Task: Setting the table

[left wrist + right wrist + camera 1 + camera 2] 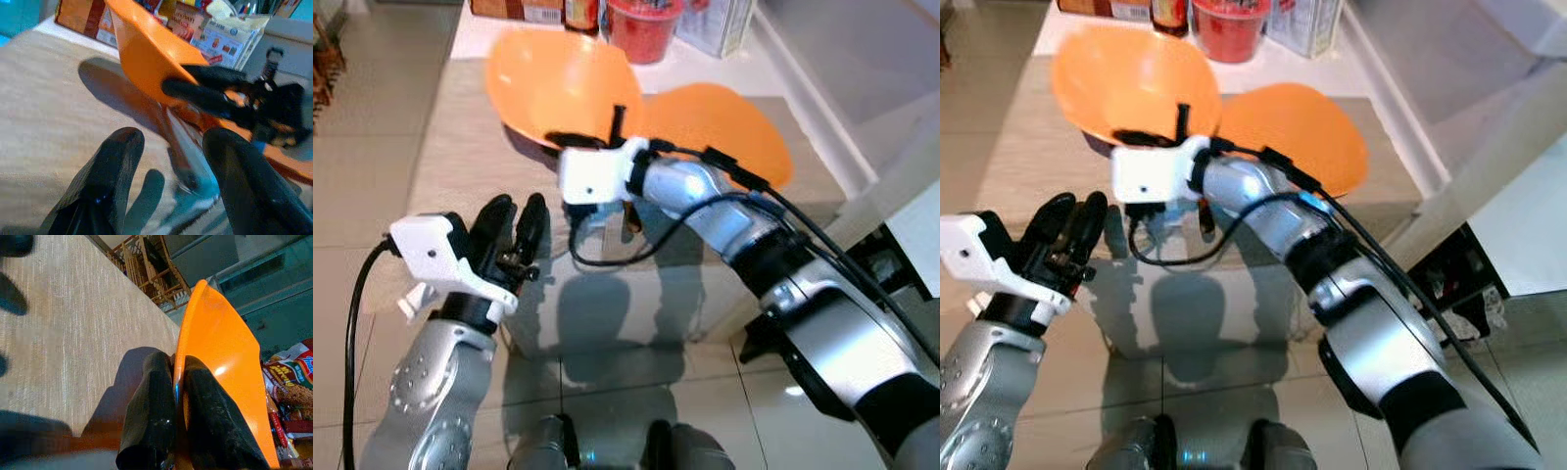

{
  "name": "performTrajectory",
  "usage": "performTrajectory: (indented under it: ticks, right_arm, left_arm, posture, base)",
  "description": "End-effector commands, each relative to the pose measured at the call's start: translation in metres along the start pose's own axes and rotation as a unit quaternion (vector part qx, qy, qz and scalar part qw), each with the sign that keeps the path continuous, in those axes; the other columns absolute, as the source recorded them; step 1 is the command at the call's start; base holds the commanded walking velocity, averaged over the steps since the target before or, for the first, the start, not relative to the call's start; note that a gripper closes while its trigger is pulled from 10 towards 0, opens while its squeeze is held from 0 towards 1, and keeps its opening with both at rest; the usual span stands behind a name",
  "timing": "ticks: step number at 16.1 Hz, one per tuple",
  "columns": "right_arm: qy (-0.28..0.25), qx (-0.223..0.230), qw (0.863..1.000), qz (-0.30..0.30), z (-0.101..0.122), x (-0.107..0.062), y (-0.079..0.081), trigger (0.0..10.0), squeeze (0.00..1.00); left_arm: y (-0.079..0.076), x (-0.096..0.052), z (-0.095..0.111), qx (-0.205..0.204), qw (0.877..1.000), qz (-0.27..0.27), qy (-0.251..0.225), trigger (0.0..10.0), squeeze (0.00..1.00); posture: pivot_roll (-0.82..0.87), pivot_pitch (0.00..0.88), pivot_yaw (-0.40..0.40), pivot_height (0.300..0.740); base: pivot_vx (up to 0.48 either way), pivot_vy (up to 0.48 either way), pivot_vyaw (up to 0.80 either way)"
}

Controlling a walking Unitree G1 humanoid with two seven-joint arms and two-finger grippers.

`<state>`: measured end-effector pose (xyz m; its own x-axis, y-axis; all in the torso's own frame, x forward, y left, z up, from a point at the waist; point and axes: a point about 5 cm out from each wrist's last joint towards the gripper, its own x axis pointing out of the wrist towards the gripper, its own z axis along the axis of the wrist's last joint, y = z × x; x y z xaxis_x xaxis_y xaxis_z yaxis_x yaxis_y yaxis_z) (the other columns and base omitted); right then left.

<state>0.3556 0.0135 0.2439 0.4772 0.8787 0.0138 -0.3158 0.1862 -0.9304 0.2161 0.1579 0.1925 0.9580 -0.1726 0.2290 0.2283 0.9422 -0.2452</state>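
- The right gripper [173, 426] has its two black fingers pinched tight on the rim of a glossy orange plastic bowl [558, 83], one finger on each face
- That bowl is tipped up steeply off the table, near edge held, far edge rising toward the back of the table, so its hollow face looks up and toward the robot
- A flat orange plate [724, 127] lies on the beige woven table mat [460, 147] just to the right, and the raised bowl overlaps its edge
- The left gripper [514, 235] hovers over the mat's near edge, close to the held bowl but not touching, fingers spread apart with nothing between them
- Behind the bowl and plate sit a red plastic tub [644, 27] and some printed snack boxes [230, 36] on the white tabletop [470, 34]
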Motion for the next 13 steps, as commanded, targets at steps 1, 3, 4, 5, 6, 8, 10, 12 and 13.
performTrajectory:
  ticks: [1, 3, 4, 5, 6, 8, 10, 12, 13]
  right_arm:
    - [-0.008, -0.020, 1.000, -0.004, 0.005, 0.007, -0.003, 10.0, 0.00]
    - [0.013, -0.041, 0.998, -0.039, 0.004, 0.013, -0.018, 10.0, 0.00]
    - [0.025, -0.049, 0.997, -0.058, 0.002, 0.014, -0.026, 10.0, 0.00]
    - [0.029, -0.052, 0.996, -0.068, 0.002, 0.014, -0.030, 10.0, 0.00]
    - [0.040, -0.061, 0.993, -0.091, -0.001, 0.013, -0.037, 10.0, 0.00]
    - [0.059, -0.080, 0.987, -0.128, -0.005, 0.011, -0.050, 10.0, 0.00]
    - [0.069, -0.083, 0.984, -0.142, -0.006, 0.011, -0.058, 10.0, 0.00]
    - [0.070, -0.074, 0.987, -0.124, -0.004, 0.015, -0.058, 10.0, 0.00]
    - [0.073, -0.069, 0.990, -0.101, -0.003, 0.018, -0.054, 10.0, 0.00]
  left_arm:
    - [-0.006, -0.004, 0.001, -0.002, 1.000, -0.003, 0.005, 10.0, 0.00]
    - [-0.008, -0.009, 0.001, -0.004, 1.000, 0.002, 0.010, 10.0, 0.00]
    - [-0.009, -0.011, 0.001, -0.005, 1.000, 0.003, 0.013, 10.0, 0.00]
    - [-0.010, -0.012, 0.001, -0.005, 1.000, 0.003, 0.014, 10.0, 0.00]
    - [-0.011, -0.014, 0.001, -0.007, 1.000, 0.005, 0.017, 10.0, 0.00]
    - [-0.013, -0.016, 0.000, -0.010, 1.000, 0.006, 0.022, 10.0, 0.00]
    - [-0.016, -0.018, 0.000, -0.015, 1.000, 0.004, 0.024, 10.0, 0.00]
    - [-0.019, -0.019, 0.000, -0.018, 0.999, 0.004, 0.028, 10.0, 0.00]
    - [-0.020, -0.020, 0.000, -0.018, 0.999, 0.005, 0.029, 10.0, 0.00]
  posture:
    - [0.02, 0.255, -0.084, 0.740]
    - [0.04, 0.275, -0.088, 0.740]
    - [0.04, 0.282, -0.087, 0.740]
    - [0.04, 0.284, -0.086, 0.740]
    - [0.04, 0.289, -0.087, 0.740]
    - [0.04, 0.295, -0.087, 0.740]
    - [0.05, 0.302, -0.090, 0.740]
    - [0.05, 0.306, -0.096, 0.740]
    - [0.05, 0.308, -0.099, 0.740]
  base:
    - [0.000, 0.000, 0.00]
    - [0.000, 0.000, 0.00]
    - [0.000, 0.000, 0.00]
    - [0.000, 0.000, 0.00]
    - [0.000, 0.000, 0.00]
    - [0.000, 0.000, 0.00]
    - [0.000, 0.000, 0.00]
    - [0.000, 0.000, 0.00]
    - [0.000, 0.000, 0.00]
